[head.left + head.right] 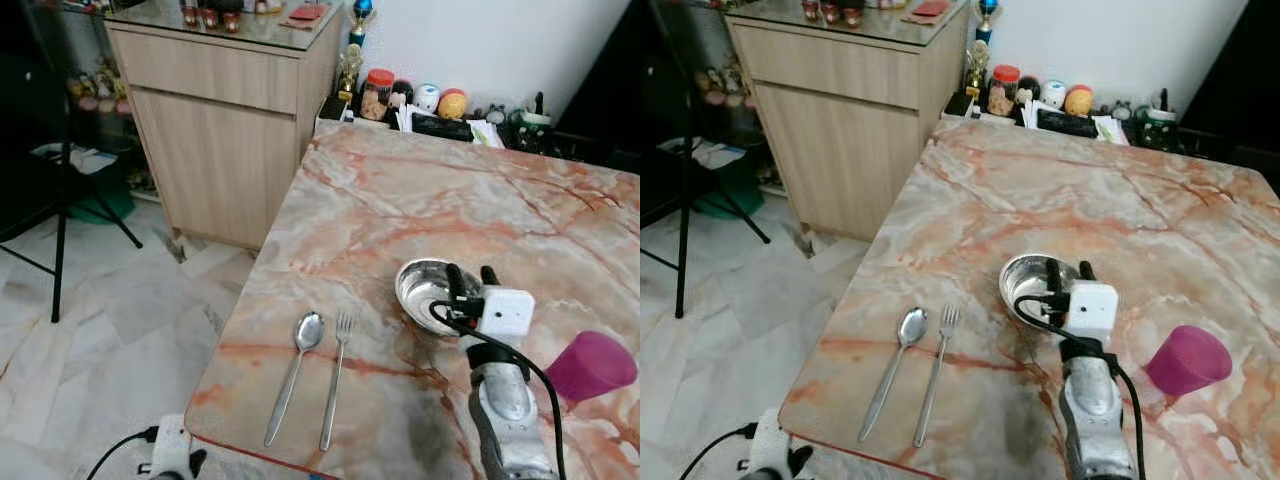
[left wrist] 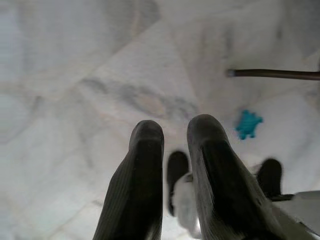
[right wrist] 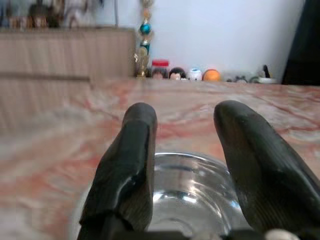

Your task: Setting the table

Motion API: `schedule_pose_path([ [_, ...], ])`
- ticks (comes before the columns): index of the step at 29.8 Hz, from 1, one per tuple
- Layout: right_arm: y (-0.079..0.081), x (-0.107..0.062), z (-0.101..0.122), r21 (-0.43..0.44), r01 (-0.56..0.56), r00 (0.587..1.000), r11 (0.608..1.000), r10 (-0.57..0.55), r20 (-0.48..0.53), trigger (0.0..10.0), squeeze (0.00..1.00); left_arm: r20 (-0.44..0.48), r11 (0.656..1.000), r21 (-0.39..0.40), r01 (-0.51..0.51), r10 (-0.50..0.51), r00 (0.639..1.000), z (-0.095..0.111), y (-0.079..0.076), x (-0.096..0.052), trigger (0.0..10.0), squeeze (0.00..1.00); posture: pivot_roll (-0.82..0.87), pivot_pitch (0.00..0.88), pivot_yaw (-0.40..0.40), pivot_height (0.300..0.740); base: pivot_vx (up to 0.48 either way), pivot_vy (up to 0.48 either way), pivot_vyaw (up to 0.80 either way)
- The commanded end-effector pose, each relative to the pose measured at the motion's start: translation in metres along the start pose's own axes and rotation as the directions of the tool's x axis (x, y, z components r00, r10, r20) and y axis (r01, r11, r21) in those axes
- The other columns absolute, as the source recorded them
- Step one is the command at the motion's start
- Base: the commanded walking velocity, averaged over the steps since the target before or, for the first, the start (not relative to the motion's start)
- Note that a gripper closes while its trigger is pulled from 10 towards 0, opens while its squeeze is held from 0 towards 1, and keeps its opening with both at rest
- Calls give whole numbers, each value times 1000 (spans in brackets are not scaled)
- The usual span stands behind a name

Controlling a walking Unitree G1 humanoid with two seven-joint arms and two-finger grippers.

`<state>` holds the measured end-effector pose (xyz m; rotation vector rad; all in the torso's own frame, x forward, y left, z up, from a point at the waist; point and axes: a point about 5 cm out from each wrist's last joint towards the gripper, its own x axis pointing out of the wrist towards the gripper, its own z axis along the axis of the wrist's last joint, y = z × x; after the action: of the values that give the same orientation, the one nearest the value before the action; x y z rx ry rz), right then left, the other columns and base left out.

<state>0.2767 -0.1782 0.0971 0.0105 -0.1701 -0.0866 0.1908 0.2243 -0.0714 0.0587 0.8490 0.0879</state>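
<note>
The bowl (image 1: 428, 288) is being addressed: the right pincer (image 1: 470, 274), spread, is poised over its near rim; lowering is required next.

right hand (image 1: 470, 277) over steel bowl (image 1: 425, 290); spoon (image 1: 296, 372) beside fork (image 1: 337, 378); pink cup (image 1: 592, 366) upright

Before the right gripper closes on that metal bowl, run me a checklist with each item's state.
1. Right gripper open: ok, fingers spread in the wrist view.
2. Gripper at the metal bowl: ok, fingers over its near rim.
3. Rim between the fingers: not yet.
4. Bowl upright on the table: ok.
5. Spoon and fork apart from the bowl: ok.
6. Pink cup clear of the arm: ok, and it stands upright.
</note>
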Motion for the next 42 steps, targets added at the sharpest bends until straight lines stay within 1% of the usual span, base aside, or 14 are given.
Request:
schedule_pose_path([
  [1,-7,-5,1,58,36,999,998,-35,-21,10000,0,-11,1000,4,11,-11,1000,-3,-4,0,10000,0,125,0,-62,740,0,0,0],
  [5,-9,-8,2,151,99,995,984,-92,-49,10000,90,-13,1000,6,11,-11,1000,-4,-4,-1,10000,0,125,0,-62,740,0,0,0],
  [6,-9,-10,2,166,128,990,978,-114,-88,10000,620,-14,1000,5,10,-10,1000,-5,-3,-1,10000,0,122,0,-63,740,0,0,0],
  [7,-9,-11,2,165,134,988,977,-119,-98,10000,620,-14,1000,5,9,-9,1000,-5,-3,-1,10000,0,122,0,-64,740,0,0,0],
  [8,-9,-12,4,184,140,987,973,-122,-104,10000,1000,-14,1000,5,9,-9,1000,-5,-3,-1,10000,0,123,0,-64,740,0,0,0],
  [12,-12,-14,1,210,210,966,955,-170,-195,10000,1000,-15,1000,6,10,-10,1000,-5,-3,-1,10000,0,118,0,-64,740,0,0,0],
  [13,-15,-13,0,241,237,956,941,-182,-229,10000,0,-16,1000,8,12,-12,1000,-5,-3,-1,10000,0,114,0,-62,740,0,0,0],
  [19,-16,-6,-4,300,255,943,919,-167,-289,10000,0,-19,1000,14,17,-16,1000,-6,-5,-1,10000,0,124,0,-67,740,0,0,0],
  [21,-8,-2,-1,302,216,951,929,-130,-281,10000,937,-19,1000,15,16,-16,1000,-6,-6,-1,10000,0,125,0,-68,740,0,0,0],
  [22,-7,-1,-1,307,217,950,927,-129,-284,10000,980,-19,1000,14,16,-16,1000,-6,-6,-1,10000,0,128,0,-69,740,0,0,0],
  [24,-5,0,-2,335,228,945,914,-126,-300,10000,922,-19,1000,14,15,-15,1000,-6,-6,-1,10000,0,130,0,-70,740,0,0,0],
  [25,-5,1,-2,344,232,943,910,-124,-307,10000,729,-19,1000,14,14,-14,1000,-5,-6,-1,10000,0,130,0,-70,740,0,0,0],
  [26,-3,1,-4,362,235,938,902,-113,-327,10000,0,-19,1000,15,13,-13,1000,-5,-5,-1,10000,0,131,0,-70,740,0,0,0],
  [42,-5,2,-2,396,271,928,877,-130,-349,10000,0,-24,1000,26,13,-12,1000,-6,-3,-1,10000,0,127,0,-70,740,0,0,0],
])
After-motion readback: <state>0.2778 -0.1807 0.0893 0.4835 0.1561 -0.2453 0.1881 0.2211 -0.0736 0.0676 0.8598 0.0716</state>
